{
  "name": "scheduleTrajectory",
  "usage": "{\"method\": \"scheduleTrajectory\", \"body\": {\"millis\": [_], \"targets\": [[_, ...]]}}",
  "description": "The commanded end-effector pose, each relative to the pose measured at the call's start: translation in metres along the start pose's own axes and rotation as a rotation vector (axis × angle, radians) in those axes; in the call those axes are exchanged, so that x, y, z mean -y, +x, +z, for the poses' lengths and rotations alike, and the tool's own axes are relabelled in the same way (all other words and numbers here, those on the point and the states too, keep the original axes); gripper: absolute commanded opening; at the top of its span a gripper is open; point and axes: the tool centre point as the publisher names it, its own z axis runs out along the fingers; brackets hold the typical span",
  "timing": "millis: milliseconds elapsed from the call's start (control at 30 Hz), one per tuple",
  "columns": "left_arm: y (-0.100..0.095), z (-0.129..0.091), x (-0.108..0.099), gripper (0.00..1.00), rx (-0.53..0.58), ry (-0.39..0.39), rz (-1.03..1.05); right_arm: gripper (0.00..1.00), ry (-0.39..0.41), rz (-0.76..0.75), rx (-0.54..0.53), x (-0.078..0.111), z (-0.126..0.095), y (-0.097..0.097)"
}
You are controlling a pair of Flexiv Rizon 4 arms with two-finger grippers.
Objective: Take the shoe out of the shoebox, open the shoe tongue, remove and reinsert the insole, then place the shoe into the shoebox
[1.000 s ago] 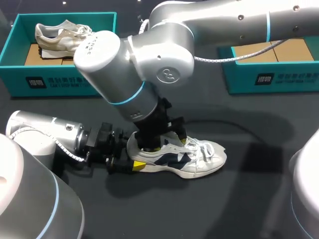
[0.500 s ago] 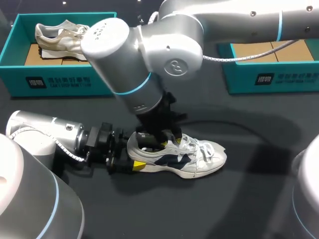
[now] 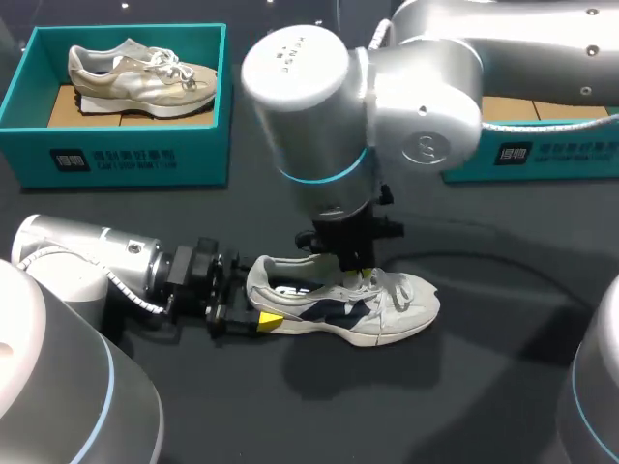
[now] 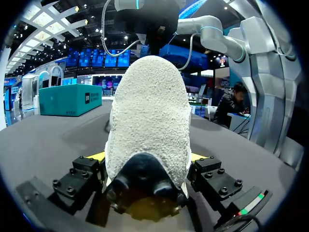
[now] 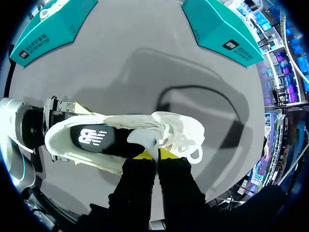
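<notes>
A white shoe (image 3: 392, 311) with navy panels lies on its sole on the black table, toe to the right. Its dark insole (image 5: 94, 137) shows inside the opening. My left gripper (image 3: 256, 300) is at the heel, and in the left wrist view the heel (image 4: 147, 121) fills the space between the fingers, with both yellow pads (image 4: 98, 156) pressed against it. My right gripper (image 3: 354, 279) comes straight down over the shoe's middle. In the right wrist view it (image 5: 155, 153) is shut on the white tongue (image 5: 144, 140), just behind the laces (image 5: 181, 137).
A teal shoebox (image 3: 126, 159) at the back left holds a beige shoe (image 3: 135, 72). A second teal shoebox (image 3: 542, 150) stands at the back right, partly hidden by my right arm. A cable's shadow curves over the table beyond the shoe.
My right gripper has moved right from the heel opening to the tongue, and its fingers have closed. The left gripper and the shoe have stayed in place.
</notes>
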Motion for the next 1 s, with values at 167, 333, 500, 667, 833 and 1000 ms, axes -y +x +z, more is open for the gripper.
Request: {"method": "scheduleTrajectory", "body": {"millis": [167, 333, 500, 667, 833, 1000], "targets": [[-0.001, 0.001, 0.000, 0.00, 0.001, -0.001, 0.000, 0.00, -0.010, 0.005, -0.196, 0.003, 0.001, -0.024], [-0.001, 0.001, 0.000, 0.00, 0.001, -0.001, 0.000, 0.00, -0.019, 0.008, -0.213, 0.006, -0.001, -0.036], [-0.001, 0.001, 0.000, 0.00, 0.001, -0.001, 0.000, 0.00, -0.026, -0.005, -0.235, 0.011, 0.001, -0.051], [-0.001, 0.001, 0.000, 0.00, 0.001, -0.001, 0.000, 0.00, -0.005, -0.020, -0.232, 0.011, 0.009, -0.057], [-0.001, 0.001, 0.000, 0.00, 0.001, -0.001, 0.000, 0.00, 0.016, -0.034, -0.209, 0.007, 0.020, -0.058], [-0.001, 0.001, 0.000, 0.00, 0.001, -0.001, 0.000, 0.00, 0.026, -0.051, -0.170, 0.001, 0.037, -0.061]]}}
